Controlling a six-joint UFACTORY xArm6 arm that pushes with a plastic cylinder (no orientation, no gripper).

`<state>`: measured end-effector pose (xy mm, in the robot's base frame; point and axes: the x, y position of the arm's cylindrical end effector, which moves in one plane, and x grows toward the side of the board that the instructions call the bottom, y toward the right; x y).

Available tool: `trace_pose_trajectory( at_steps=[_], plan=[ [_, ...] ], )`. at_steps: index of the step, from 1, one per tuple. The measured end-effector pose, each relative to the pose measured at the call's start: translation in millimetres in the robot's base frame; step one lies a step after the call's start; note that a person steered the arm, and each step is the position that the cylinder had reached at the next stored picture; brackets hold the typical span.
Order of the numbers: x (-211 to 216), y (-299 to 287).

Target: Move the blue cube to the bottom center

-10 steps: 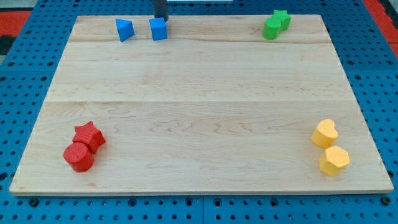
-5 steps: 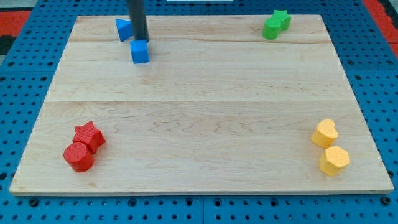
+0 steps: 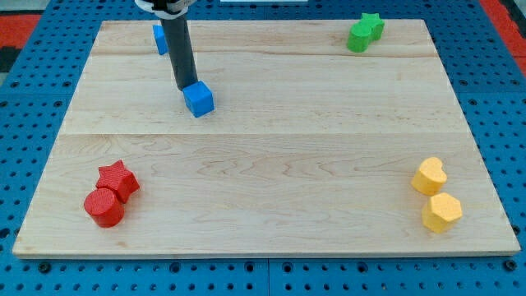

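My tip [image 3: 186, 88] presses against the upper-left side of the blue cube [image 3: 199, 99] on the wooden board [image 3: 263, 156], upper left of centre. Behind my rod sits another blue block [image 3: 159, 38], shape unclear. Green blocks [image 3: 364, 32] sit top right, red blocks [image 3: 111, 194] bottom left, yellow blocks [image 3: 436, 194] bottom right.
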<state>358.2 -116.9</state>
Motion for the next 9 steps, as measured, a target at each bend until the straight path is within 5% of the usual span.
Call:
trace_pose_trajectory(
  at_steps=[3,8,9],
  plan=[
    [34,53],
    [154,62],
    [143,89]
  ],
)
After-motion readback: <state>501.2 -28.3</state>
